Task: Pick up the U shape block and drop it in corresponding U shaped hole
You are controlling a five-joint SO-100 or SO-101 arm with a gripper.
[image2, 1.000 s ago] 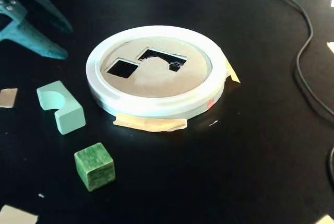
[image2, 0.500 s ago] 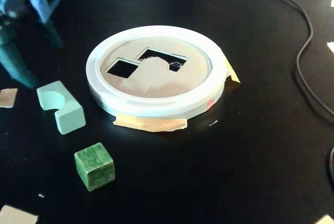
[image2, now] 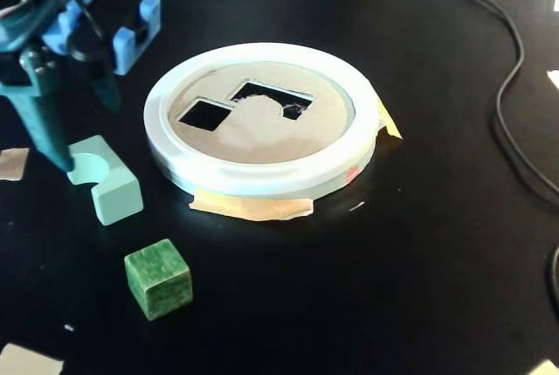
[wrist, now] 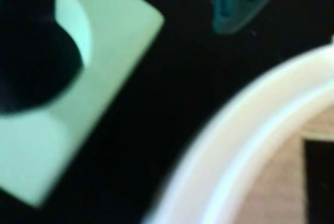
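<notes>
The whole scene is given only by the fixed view: the tan disc (image2: 262, 135) with its white rim, the U shaped hole (image2: 272, 99) cut into it beside a smaller square cutout (image2: 204, 114), and a darker green cube (image2: 158, 278) lying nearer the camera than the disc, well apart from it. The wrist view is filled instead by a blurred close-up of the U shape block (wrist: 78, 83), with the disc's rim (wrist: 245, 145) curving just beside it.

The U shape block (image2: 103, 178) is seen as pale mint-green, its semicircular notch facing left, lying flat just left of the disc. The gripper (image2: 83, 126) is spread apart above the block's far end, one teal finger (image2: 42, 126) reaching down at the notch; nothing is clasped.
</notes>
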